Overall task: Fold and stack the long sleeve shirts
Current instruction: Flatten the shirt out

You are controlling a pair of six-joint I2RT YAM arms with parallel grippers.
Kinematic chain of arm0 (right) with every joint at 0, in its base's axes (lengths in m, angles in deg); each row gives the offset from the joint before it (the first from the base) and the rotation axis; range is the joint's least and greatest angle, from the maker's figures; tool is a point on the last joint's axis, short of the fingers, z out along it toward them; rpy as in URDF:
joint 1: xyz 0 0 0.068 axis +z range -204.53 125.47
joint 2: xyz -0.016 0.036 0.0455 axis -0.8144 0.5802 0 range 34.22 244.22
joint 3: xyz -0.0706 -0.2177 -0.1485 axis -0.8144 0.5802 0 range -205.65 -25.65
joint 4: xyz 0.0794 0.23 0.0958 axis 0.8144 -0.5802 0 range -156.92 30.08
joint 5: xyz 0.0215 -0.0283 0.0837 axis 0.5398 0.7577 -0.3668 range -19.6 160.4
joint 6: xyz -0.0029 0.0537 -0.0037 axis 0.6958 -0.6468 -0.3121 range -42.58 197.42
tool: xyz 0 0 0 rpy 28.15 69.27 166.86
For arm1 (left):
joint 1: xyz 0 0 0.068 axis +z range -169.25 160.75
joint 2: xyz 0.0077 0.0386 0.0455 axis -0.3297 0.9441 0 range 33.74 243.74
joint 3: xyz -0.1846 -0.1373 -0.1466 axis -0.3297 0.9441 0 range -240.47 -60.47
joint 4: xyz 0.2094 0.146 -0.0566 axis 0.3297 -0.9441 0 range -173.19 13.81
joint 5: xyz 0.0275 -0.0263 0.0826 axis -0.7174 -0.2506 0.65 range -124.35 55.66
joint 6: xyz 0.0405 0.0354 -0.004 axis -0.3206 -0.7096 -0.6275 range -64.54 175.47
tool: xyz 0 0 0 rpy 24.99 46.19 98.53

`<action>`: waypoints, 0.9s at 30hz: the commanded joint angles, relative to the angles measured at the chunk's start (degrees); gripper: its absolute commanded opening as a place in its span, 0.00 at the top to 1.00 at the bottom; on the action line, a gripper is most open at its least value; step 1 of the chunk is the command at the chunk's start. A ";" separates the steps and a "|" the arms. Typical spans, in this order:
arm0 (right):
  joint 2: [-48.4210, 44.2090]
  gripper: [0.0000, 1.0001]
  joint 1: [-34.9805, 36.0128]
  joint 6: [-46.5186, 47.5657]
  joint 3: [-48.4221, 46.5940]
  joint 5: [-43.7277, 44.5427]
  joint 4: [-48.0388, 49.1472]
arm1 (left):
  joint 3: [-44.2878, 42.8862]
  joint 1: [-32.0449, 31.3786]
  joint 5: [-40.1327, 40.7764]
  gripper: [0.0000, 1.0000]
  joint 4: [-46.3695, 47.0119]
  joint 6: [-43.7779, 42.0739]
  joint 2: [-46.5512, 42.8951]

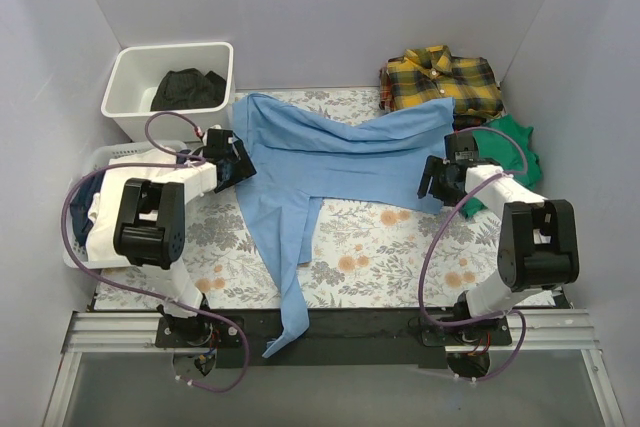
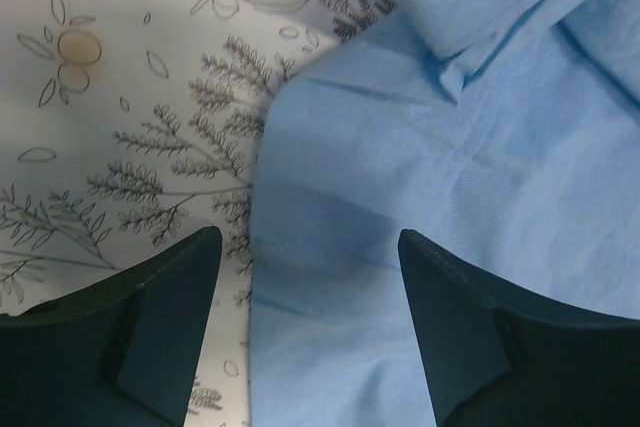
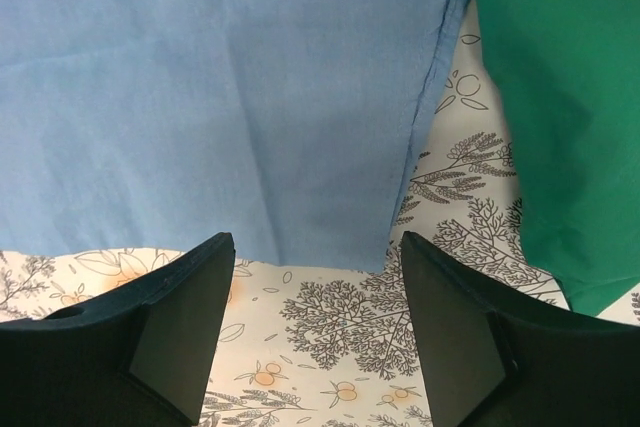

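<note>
A light blue long sleeve shirt [image 1: 330,152] lies spread open across the floral table, one sleeve trailing over the near edge. A yellow-and-black plaid long sleeve shirt [image 1: 440,79] lies folded at the back right. My left gripper [image 1: 235,159] is low at the blue shirt's left edge. In the left wrist view, my left gripper [image 2: 308,237] is open, its fingers straddling the edge of the blue cloth [image 2: 450,167]. My right gripper [image 1: 440,179] is at the shirt's right corner. In the right wrist view, my right gripper [image 3: 315,239] is open at the blue cloth's corner, its fingertips just past the hem [image 3: 220,97].
A green T-shirt [image 1: 515,142] lies right of my right gripper and also shows in the right wrist view [image 3: 560,97]. A white bin [image 1: 135,67] at the back left holds a black garment [image 1: 187,87]. A white basket [image 1: 100,157] with clothes stands at the left edge.
</note>
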 commanded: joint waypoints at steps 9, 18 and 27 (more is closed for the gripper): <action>4.74 0.25 0.06 -1.33 -5.15 4.80 -5.42 | -5.26 0.06 2.03 0.44 -2.94 0.33 5.28; 8.96 0.34 0.24 -2.29 -4.88 2.08 -6.57 | -5.96 0.06 1.41 0.66 -3.65 -2.04 6.60; 8.35 0.99 0.50 -2.65 -7.16 2.33 -8.32 | -7.37 0.06 2.11 1.00 -5.22 -2.92 5.64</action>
